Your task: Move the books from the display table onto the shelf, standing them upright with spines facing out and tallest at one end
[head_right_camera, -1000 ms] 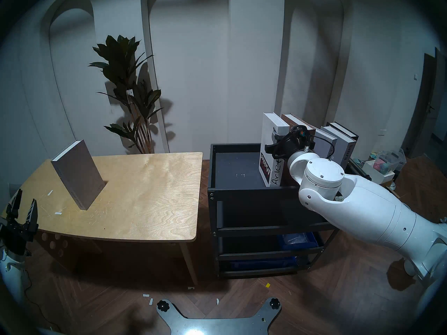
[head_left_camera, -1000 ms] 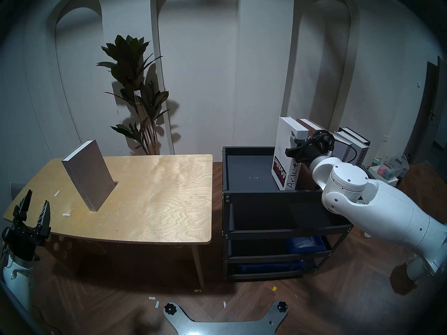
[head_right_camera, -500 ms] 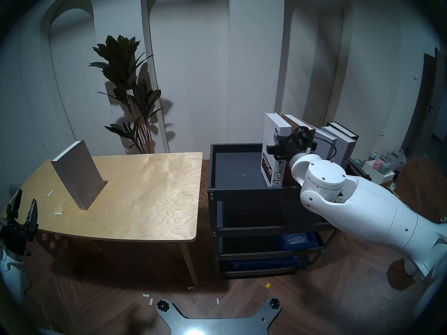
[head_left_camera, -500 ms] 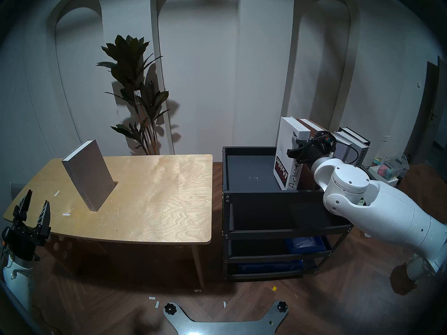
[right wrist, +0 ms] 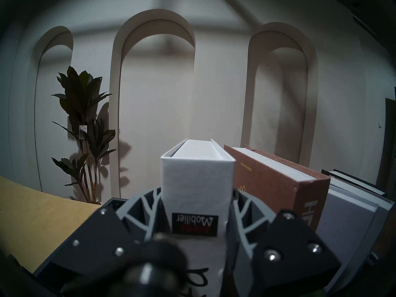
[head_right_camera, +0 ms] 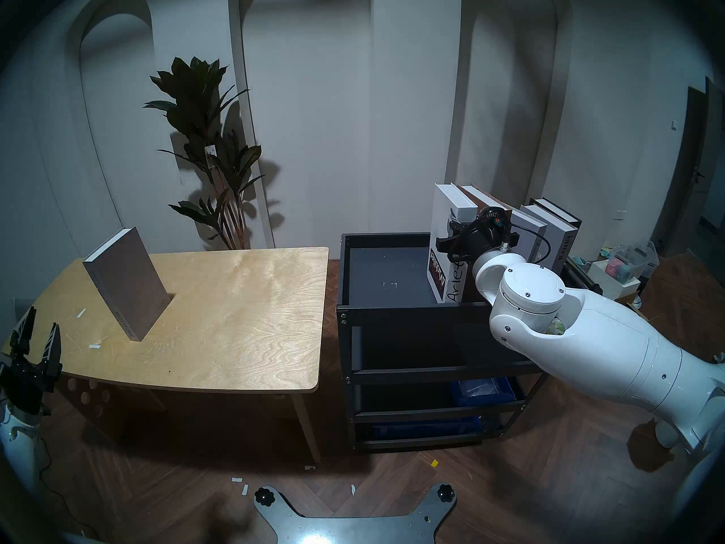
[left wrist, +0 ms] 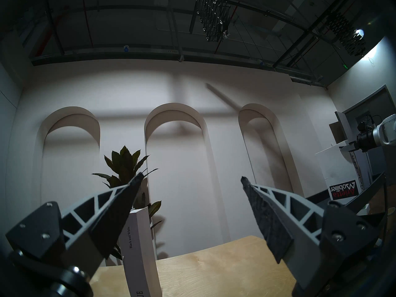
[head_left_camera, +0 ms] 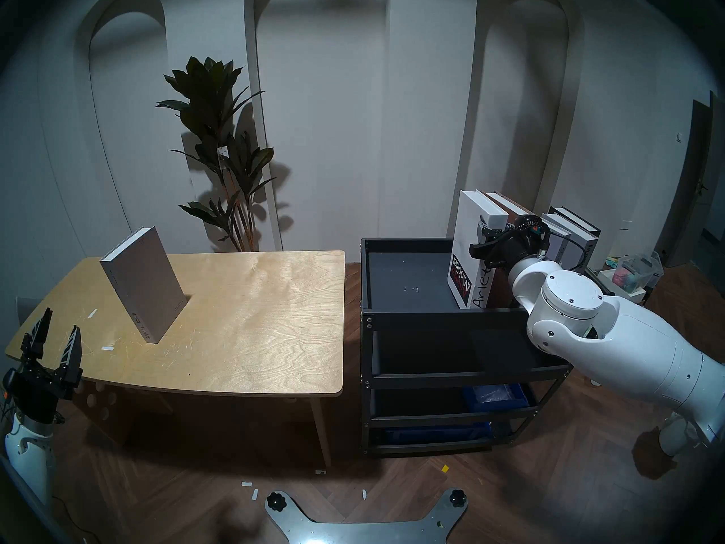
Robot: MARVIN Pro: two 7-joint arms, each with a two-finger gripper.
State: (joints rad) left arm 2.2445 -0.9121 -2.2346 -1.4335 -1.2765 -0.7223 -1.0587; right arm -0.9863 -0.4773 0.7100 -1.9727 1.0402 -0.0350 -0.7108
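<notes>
Bracketing the spine end of the white hardcover lettered "Arletta" [right wrist: 197, 172] with the right gripper [right wrist: 197, 195], reached in level from the front of the black metal multi-tier shelf [head_left_camera: 431, 315]. Held the book upright in the rimmed top tray, spine outward, at the left end of the row and close against the brown "HOMES" hardcover [right wrist: 278, 183]. Put at that end, by judgement, as apparently the tallest, with the shorter grey and black hardcovers [head_left_camera: 576, 233] stepping down to the right. Taken at the spine, probably so that the covers could slide in beside the neighbour with little of the gripper trapped between the two books.

Spread the fingers [right wrist: 141, 206] just to the book's thickness, one along each cover, at about mid-height of the spine. Could not tell whether pinching the covers or merely lying alongside them.

Showed the grey "Special Issue" hardcover [head_left_camera: 145, 280] as the only book on the light plywood worktop [head_left_camera: 255, 315], standing on end a little left of the middle, spine toward the robot.

Held the left gripper [head_left_camera: 62, 319] off the worktop's near left corner and angled upward, with its fingers [head_left_camera: 72, 351] spread wide, empty and touching nothing, well apart from the grey book.

Judged five of six books shelved, with letting go of the white book as the step in hand and fetching the grey one as what remained.
</notes>
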